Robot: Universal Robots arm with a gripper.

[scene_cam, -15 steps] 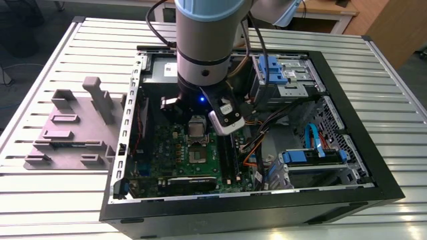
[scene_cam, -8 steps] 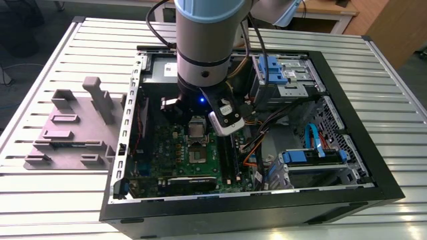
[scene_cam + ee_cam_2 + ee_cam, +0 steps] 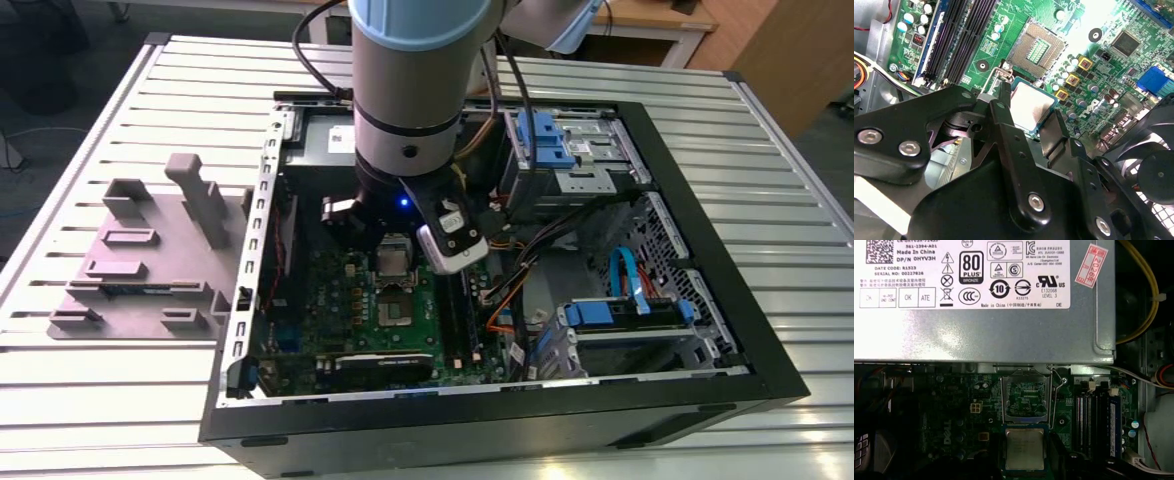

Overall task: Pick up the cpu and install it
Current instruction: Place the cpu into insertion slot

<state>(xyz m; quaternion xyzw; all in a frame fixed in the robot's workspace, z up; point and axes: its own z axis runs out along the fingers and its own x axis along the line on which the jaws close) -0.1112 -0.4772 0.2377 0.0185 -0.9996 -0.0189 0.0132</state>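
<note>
The cpu [image 3: 1033, 109], a flat square chip with a shiny silver top and a thin pale rim, sits between the black fingers [image 3: 1002, 111] of my gripper [image 3: 1029, 117], which is shut on it. In the first wrist view the cpu [image 3: 1024, 448] hangs just short of the open silver socket frame [image 3: 1026, 401] on the green motherboard. The socket [image 3: 1036, 47] shows bare contacts, and its metal bracket and wire lever are swung up. In the exterior view my arm [image 3: 407, 120] reaches down into the open computer case over the motherboard [image 3: 354, 300].
A grey power supply box [image 3: 1004, 335] borders the socket on one side. Black memory slots [image 3: 961, 37] and capacitors [image 3: 1074, 80] flank it. Drive bays with blue clips [image 3: 561, 150] and cables [image 3: 627, 285] fill the case on the exterior view's right. A mauve-grey tray [image 3: 134, 265] lies outside, on the left.
</note>
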